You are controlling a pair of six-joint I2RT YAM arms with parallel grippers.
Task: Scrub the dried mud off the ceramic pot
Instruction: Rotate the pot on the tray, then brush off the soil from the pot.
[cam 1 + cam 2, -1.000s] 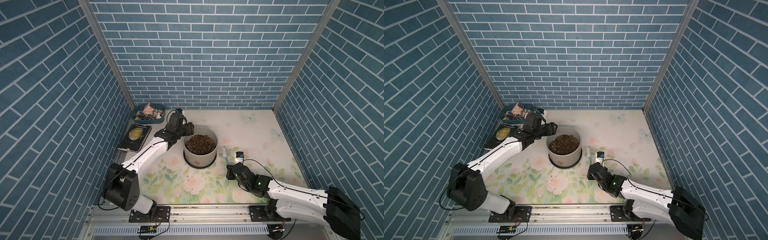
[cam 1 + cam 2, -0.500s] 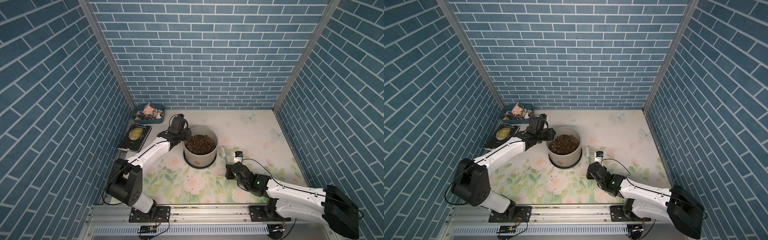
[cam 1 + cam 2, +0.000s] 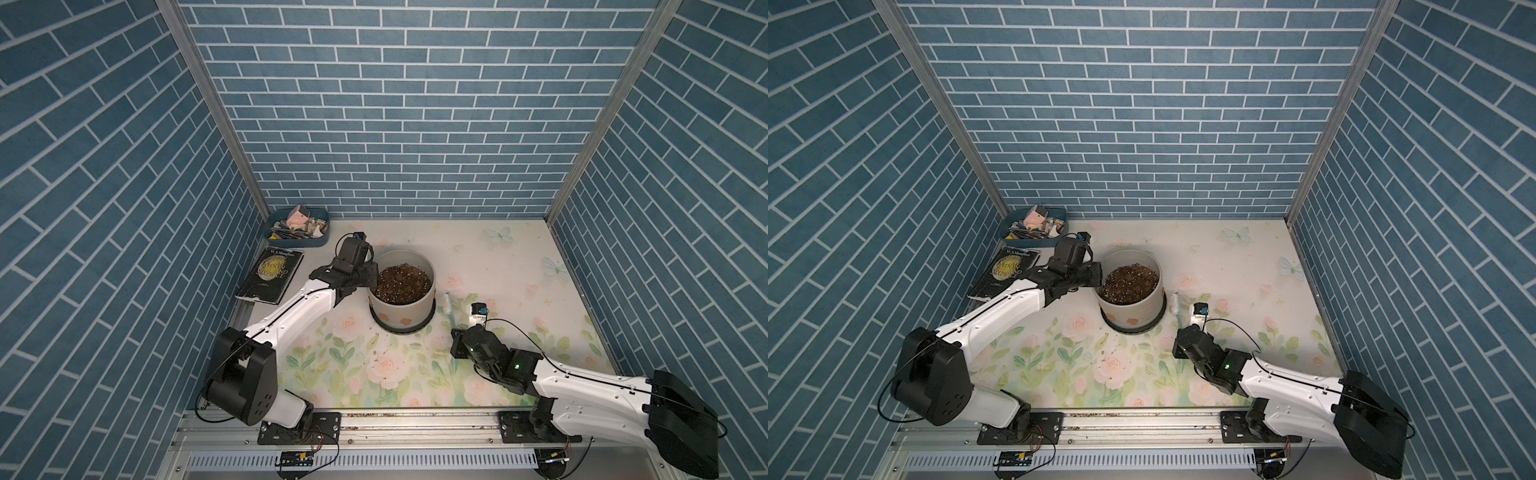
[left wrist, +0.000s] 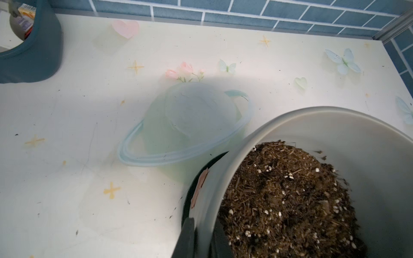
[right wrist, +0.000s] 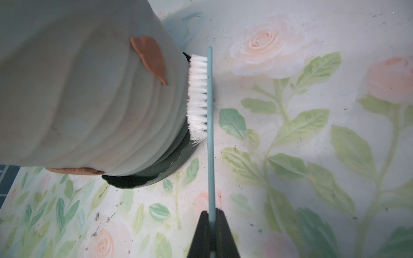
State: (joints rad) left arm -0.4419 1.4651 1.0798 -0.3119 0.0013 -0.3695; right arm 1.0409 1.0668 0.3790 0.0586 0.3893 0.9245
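Left gripper [image 4: 203, 225]: clamped over ceramic pot [image 3: 401, 309] rim.
Right gripper [image 5: 211, 215]: pinching brush [image 5: 210, 156], just short of the pot wall beside dried mud [image 5: 152, 58].

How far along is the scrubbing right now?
Done: left gripper clamps the pot rim, right gripper holds the brush. In hand: bristles sit just short of the pot's lower wall, beside one mud patch. Left: the visible mud patches look intact.

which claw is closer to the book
Left. The left claw clamps the rim of the ceramic pot on the side facing the book; the right claw holds a brush beyond the pot.
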